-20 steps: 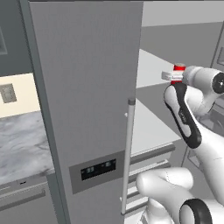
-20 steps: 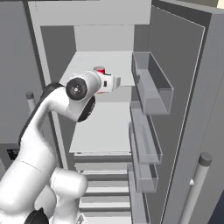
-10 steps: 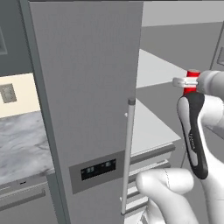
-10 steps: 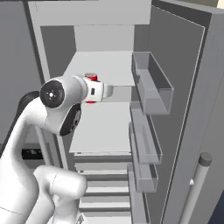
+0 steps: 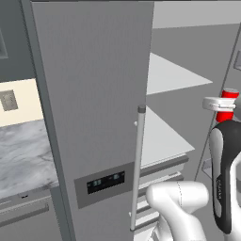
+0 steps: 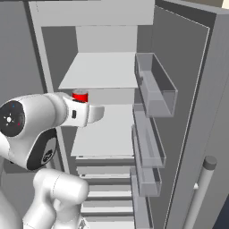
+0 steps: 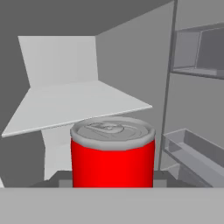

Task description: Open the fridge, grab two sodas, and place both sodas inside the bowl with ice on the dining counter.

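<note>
My gripper (image 6: 81, 103) is clamped on the red soda can (image 7: 113, 154) (silver top up), held upright in front of the open fridge (image 6: 107, 80). Beyond the can I see bare white shelves (image 7: 74, 105); clear door bins (image 6: 154, 91) stand to its right, and the closed fridge door (image 5: 94, 108) to its left.

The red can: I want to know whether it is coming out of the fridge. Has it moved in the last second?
Yes. In the right base view the red can, held in the gripper, has shifted left, away from the fridge's door bins.
</note>
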### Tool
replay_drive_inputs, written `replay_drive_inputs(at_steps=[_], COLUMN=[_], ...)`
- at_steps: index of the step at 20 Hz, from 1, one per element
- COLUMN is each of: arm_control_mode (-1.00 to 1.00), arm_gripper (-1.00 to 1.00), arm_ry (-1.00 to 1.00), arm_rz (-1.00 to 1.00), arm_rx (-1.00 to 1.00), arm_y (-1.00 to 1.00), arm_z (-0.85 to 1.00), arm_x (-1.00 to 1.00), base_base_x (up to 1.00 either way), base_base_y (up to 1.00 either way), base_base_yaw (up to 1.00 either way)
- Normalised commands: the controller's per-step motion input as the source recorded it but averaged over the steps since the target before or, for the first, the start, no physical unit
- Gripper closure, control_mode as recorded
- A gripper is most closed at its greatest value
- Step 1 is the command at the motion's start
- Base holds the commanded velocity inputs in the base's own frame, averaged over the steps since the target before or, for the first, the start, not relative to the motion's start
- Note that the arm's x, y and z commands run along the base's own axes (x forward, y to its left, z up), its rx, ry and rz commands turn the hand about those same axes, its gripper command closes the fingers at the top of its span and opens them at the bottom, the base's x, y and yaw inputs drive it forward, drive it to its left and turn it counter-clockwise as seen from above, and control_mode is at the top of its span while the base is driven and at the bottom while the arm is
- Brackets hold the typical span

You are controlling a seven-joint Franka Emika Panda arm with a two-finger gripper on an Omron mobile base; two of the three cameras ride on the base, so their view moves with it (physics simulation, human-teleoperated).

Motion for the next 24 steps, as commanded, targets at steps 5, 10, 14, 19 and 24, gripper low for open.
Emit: replay_drive_inputs(at_steps=[5,10,14,19,24], arm_control_mode=[-1.00,-1.00,1.00,1.00,1.00], arm_gripper=[1.00,1.00,1.00,1.00,1.00], arm_ry=[0.06,0.10,0.11,0.00,0.00], arm_rz=[-0.04,-0.03,-0.02,0.00,0.00], arm_rx=[0.00,-0.02,-0.04,0.00,0.00], arm_y=[0.24,0.37,0.33,0.00,0.00], arm_z=[0.00,0.00,-0.05,0.00,0.00], arm_x=[-0.97,-0.84,-0.48,0.00,0.00], base_base_x=[0.00,0.00,-0.11,-0.46,-0.82], base_base_y=[0.00,0.00,0.11,0.42,0.48], base_base_yaw=[0.00,0.00,0.00,0.01,-0.10])
